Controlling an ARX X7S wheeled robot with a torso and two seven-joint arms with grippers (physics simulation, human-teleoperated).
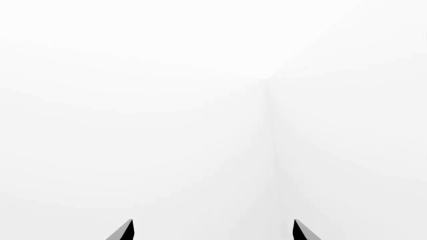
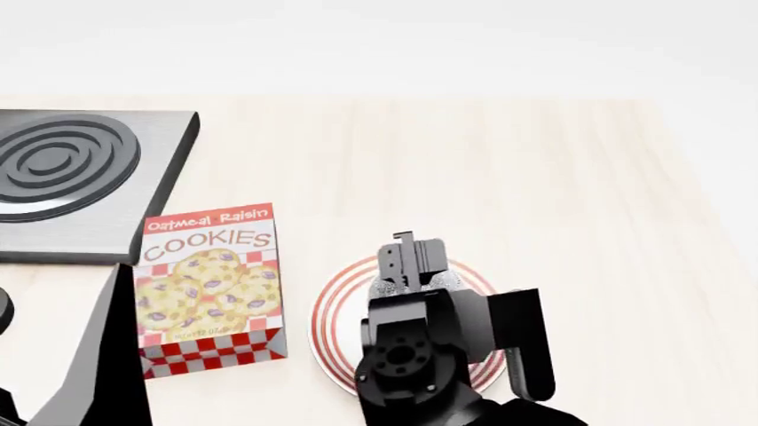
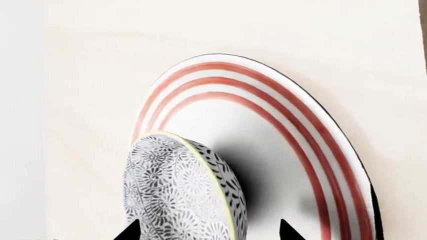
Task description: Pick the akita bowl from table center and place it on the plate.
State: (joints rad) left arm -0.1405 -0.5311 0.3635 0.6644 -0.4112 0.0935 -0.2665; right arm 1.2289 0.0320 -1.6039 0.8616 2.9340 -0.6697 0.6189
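Bowl (image 3: 180,192), patterned grey, hangs tipped on its side over the plate (image 3: 303,150), mouth turned sideways and yellow rim edge-on; we read this as the carry pose just before release. Right gripper (image 3: 207,231) has one finger either side of the bowl wall, apparently clamping it. Left gripper (image 1: 213,231) gapes at blank white, holding nothing

Cookie box (image 2: 211,288) front: "Oatmeal Raisin", "COOKIES". No other legible text.
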